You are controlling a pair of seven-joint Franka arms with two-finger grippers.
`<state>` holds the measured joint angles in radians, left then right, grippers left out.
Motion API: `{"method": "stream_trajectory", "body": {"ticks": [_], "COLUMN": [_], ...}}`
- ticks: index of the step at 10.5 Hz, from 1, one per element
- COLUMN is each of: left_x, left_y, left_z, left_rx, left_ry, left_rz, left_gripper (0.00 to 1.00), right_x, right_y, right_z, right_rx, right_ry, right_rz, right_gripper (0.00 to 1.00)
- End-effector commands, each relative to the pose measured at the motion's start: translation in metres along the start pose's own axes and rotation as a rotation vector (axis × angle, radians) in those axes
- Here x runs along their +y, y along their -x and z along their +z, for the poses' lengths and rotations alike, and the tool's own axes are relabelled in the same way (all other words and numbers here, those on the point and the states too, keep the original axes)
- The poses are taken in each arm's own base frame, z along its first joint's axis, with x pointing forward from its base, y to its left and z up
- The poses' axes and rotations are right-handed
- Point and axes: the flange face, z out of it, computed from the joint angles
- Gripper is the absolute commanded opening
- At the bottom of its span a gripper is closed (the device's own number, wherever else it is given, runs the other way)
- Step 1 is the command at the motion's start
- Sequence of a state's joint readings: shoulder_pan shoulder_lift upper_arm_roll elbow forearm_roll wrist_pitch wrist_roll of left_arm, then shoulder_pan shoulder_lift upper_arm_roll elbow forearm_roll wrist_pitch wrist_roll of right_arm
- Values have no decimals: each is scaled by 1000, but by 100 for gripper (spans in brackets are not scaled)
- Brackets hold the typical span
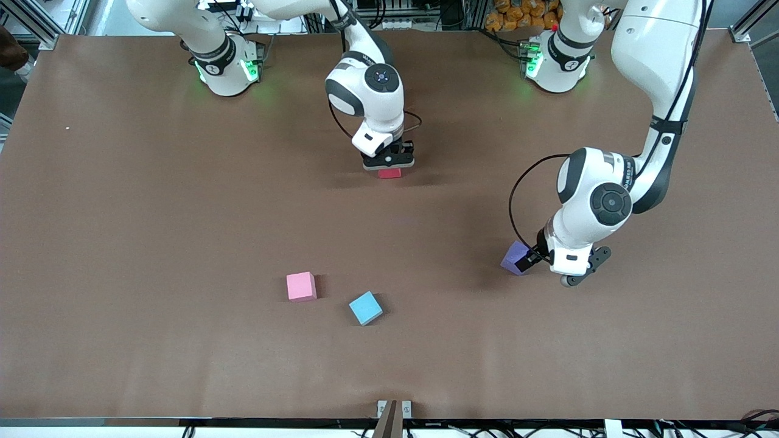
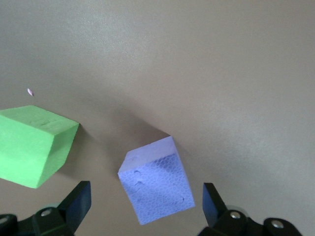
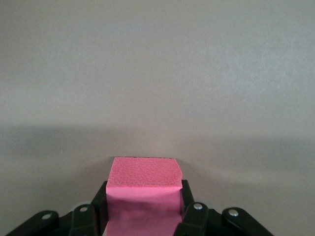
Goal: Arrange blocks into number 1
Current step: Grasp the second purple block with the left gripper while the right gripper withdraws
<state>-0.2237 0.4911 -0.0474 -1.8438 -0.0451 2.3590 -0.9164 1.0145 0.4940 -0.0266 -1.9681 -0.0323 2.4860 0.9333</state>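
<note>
My right gripper is shut on a deep pink block low over the middle of the table; in the right wrist view the pink block is squeezed between the fingers of that gripper. My left gripper stands open above the table toward the left arm's end, over a purple block. In the left wrist view the purple block lies tilted below the spread fingers of the gripper, touching neither. A green block sits beside it. Orange, red and a second purple block are out of view.
A light pink block and a blue block lie side by side on the brown table, nearer to the front camera than the right gripper. The arms' bases stand along the table's top edge.
</note>
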Motion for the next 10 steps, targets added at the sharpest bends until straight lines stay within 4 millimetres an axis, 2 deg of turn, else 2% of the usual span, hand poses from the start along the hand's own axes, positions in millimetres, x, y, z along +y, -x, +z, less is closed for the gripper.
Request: {"method": "stream_trajectory", "body": {"ticks": [1,2,3,4,6,8,9,10], "left_x": [10,10,12,13,12,11,9,11], "left_y": [-1,-3,1,5,6,6,6,8], "left_z": [6,8,15,24,37,43,51,59], "left_rx": [6,14,14,9,7,9,5,12], "left_ry": [31,44,44,38,31,28,16,20], "left_rz": [-92,-126,-141,-142,-168,-175,-173,-165], "left_gripper": [100,100,100,100,100,100,100,100], "right_x": [-4,-4,-5,-5,4,36,58,88], "right_y": [14,14,16,15,3,-11,-21,-35], "right_z": [-2,-1,-1,-2,-28,-62,-82,-101], "right_rx": [-15,-14,-16,-14,6,16,29,45], "right_ry": [10,11,11,10,-20,-55,-74,-88], "right_rz": [13,28,31,54,86,126,156,205], "right_gripper": [46,61,91,100,100,100,100,100]}}
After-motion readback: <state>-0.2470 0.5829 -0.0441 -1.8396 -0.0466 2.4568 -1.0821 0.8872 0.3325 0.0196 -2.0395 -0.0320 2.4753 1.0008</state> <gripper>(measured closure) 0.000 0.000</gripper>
